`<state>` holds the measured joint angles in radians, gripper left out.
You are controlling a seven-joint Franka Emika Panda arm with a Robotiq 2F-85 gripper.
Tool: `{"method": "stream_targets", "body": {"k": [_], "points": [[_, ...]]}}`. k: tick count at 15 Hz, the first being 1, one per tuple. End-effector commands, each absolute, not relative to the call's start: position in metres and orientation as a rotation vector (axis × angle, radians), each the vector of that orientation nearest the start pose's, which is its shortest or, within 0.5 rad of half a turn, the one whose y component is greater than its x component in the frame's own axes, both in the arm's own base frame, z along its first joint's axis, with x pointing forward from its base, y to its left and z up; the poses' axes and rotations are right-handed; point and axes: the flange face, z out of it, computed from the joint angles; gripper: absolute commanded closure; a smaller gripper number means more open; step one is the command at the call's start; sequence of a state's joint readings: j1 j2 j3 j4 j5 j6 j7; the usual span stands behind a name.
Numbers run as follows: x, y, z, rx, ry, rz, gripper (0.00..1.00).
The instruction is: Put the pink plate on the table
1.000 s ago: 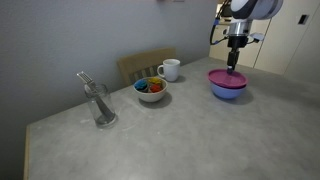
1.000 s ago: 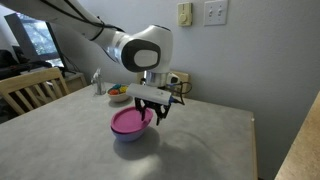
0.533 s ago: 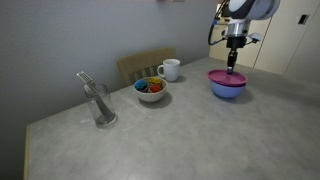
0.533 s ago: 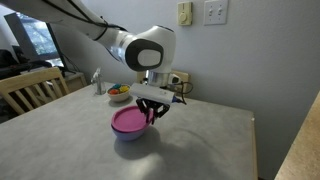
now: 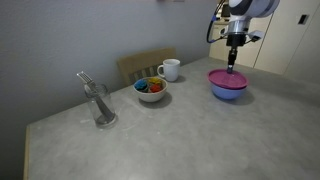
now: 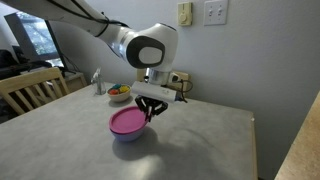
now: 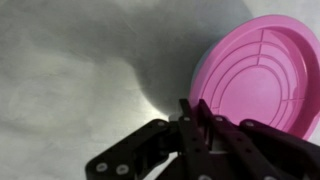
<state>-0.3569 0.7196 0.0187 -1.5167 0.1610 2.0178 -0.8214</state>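
We see a glass nearest on the table, then the round plate, no long axis, lying level and face up atop a blue bowl, gripper at its far rim, jaws pinched on it.

Both exterior views look down across the table from different sides, mid-range — sharing the plate. The wrist view stares down close, plate at 2 o'clock.

A round, shallow magenta-pink plastic plate is seen level atop a lavender-blue bowl, upper right of the frame, on the light grey speckled table.
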Motion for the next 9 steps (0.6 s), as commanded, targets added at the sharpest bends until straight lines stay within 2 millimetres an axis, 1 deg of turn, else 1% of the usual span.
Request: {"method": "stream_targets", "body": {"k": [1,5,9], "points": [[0.651,-0.222,0.232,-2.787,-0.623,0.110,0.97],[0.649,-0.217,0.254,-2.807,-0.683,0.075,0.97],[0.653,-0.212,0.274,-2.802,-0.734,0.047,0.97]]}}
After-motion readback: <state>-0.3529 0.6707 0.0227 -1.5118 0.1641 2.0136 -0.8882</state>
